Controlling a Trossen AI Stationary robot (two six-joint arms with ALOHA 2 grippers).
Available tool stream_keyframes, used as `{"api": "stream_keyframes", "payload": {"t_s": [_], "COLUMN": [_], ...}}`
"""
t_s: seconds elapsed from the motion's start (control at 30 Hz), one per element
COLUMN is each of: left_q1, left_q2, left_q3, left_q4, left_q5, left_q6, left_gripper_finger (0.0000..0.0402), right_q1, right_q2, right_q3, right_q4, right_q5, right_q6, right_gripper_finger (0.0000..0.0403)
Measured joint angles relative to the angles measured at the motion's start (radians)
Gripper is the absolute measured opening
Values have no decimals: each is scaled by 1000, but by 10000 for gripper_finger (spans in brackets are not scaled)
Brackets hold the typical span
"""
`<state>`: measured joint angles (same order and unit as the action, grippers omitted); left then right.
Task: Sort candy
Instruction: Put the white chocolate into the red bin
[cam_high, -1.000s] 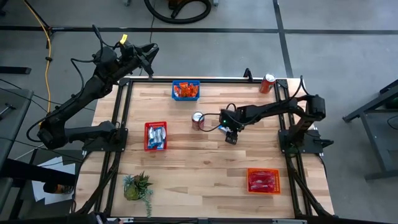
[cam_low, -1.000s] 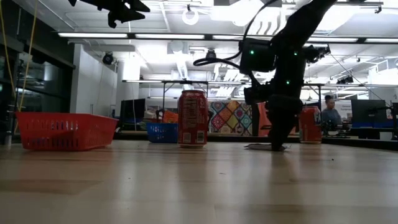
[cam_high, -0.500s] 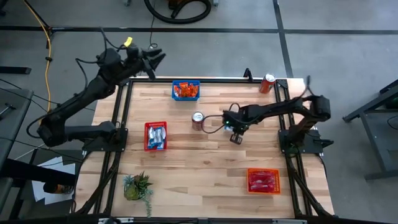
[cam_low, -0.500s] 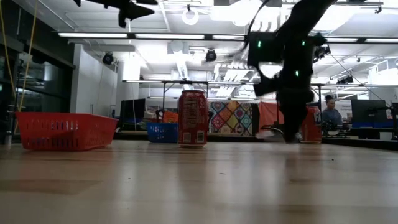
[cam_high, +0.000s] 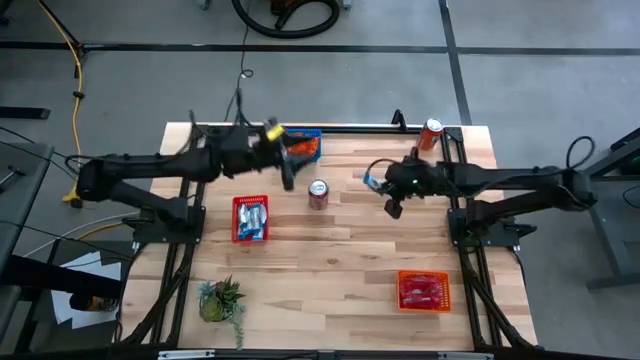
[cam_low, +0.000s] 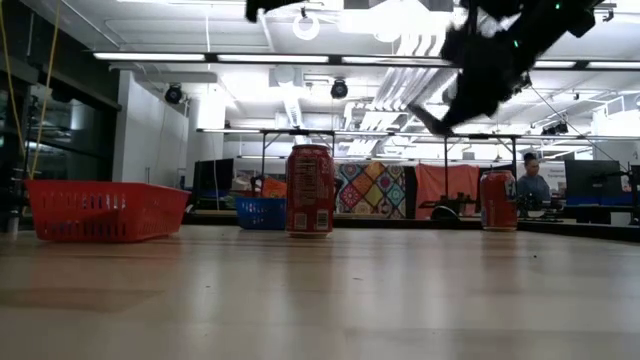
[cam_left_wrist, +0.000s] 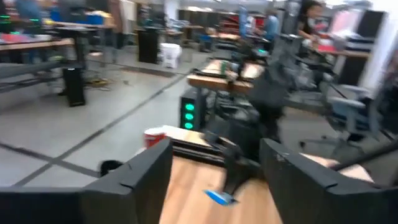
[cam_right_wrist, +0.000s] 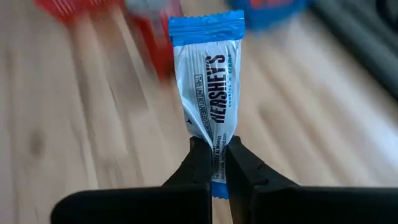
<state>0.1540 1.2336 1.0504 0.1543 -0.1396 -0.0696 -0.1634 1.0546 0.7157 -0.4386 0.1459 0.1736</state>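
Note:
A blue-and-white candy packet (cam_right_wrist: 208, 81) hangs in the air over the table's middle. My right gripper (cam_right_wrist: 214, 149) is shut on it, right of the upright red can (cam_high: 318, 193). My left gripper (cam_left_wrist: 214, 165) is open and holds nothing. It hovers level over the table's far part (cam_high: 288, 178), beside the blue basket (cam_high: 300, 145) of orange candy. The left wrist view looks across at the blue packet (cam_left_wrist: 217, 197) under the right arm. A red basket (cam_high: 250, 218) holds blue-and-white candy. An orange basket (cam_high: 423, 290) holds pink-red candy. My right gripper pinches one end of the packet (cam_right_wrist: 216, 163) between its two fingers. The fingers slant downward from the table's right side and lie along the packet's length. The rest of the packet sticks out past the fingertips, lifted clear of the table.
A second red can (cam_high: 430, 132) stands at the far right corner. A small green plant (cam_high: 222, 300) sits at the near left. Bare wood lies between the baskets across the table's middle and near side (cam_high: 330, 270).
My right gripper has risen from the table with the blue-and-white packet. My left arm has swung from beyond the far left corner to over the table, ending beside the blue basket.

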Motion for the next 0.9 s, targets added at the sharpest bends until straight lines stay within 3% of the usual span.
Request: {"api": "stream_keyframes", "payload": {"t_s": [0.2, 0.4, 0.67, 0.9], "left_q1": [-126, -132, -123, -145], "left_q2": [88, 114, 113, 113], "left_q3": [59, 82, 84, 84], "left_q4": [0, 1, 10, 9], "left_q5": [-66, -133, -135, -138], "left_q6": [-6, -33, -58, 13], "left_gripper_finger": [271, 276, 277, 277], "right_q1": [26, 72, 119, 120], "right_q2": [-25, 16, 145, 244], "right_q3": [-3, 2, 136, 249], "right_q4": [339, 646, 690, 690], "right_q5": [-4, 76, 128, 143], "right_q6": [-89, -128, -238, -305], "right_gripper_finger": [1, 1, 0, 0]}}
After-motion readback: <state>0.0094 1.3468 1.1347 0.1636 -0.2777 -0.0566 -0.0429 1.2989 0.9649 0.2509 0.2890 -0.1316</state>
